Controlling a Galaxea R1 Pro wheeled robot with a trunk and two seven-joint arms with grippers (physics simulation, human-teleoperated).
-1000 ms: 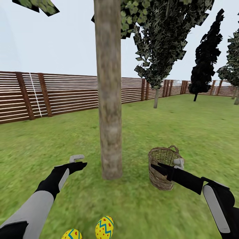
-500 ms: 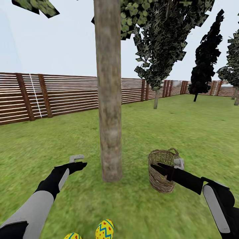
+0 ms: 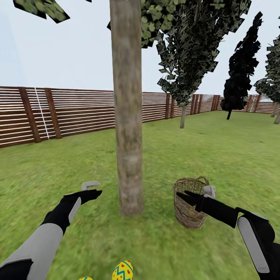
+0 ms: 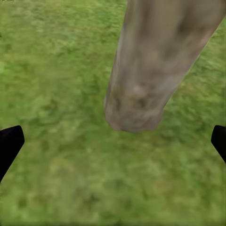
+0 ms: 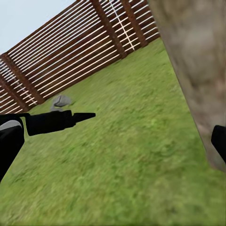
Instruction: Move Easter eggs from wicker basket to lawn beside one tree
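Observation:
The tree's thick grey-brown trunk rises from the lawn straight ahead. The wicker basket stands upright on the grass to its right. My right gripper hovers open at the basket's near rim, hiding much of its inside. My left gripper is open and empty, left of the trunk's foot. Two yellow Easter eggs lie on the grass at the picture's bottom edge. The left wrist view looks at the trunk's base between wide-spread fingertips.
A brown slatted fence rings the garden behind. A thin-trunked tree and a black conifer stand far off to the right. Open grass lies on all sides. In the right wrist view, my left arm reaches across the grass beside the trunk.
The whole picture has slid down a little, so the camera moved: the eggs sit lower, partly cut off. Both arms hold the same pose and both grippers stay open.

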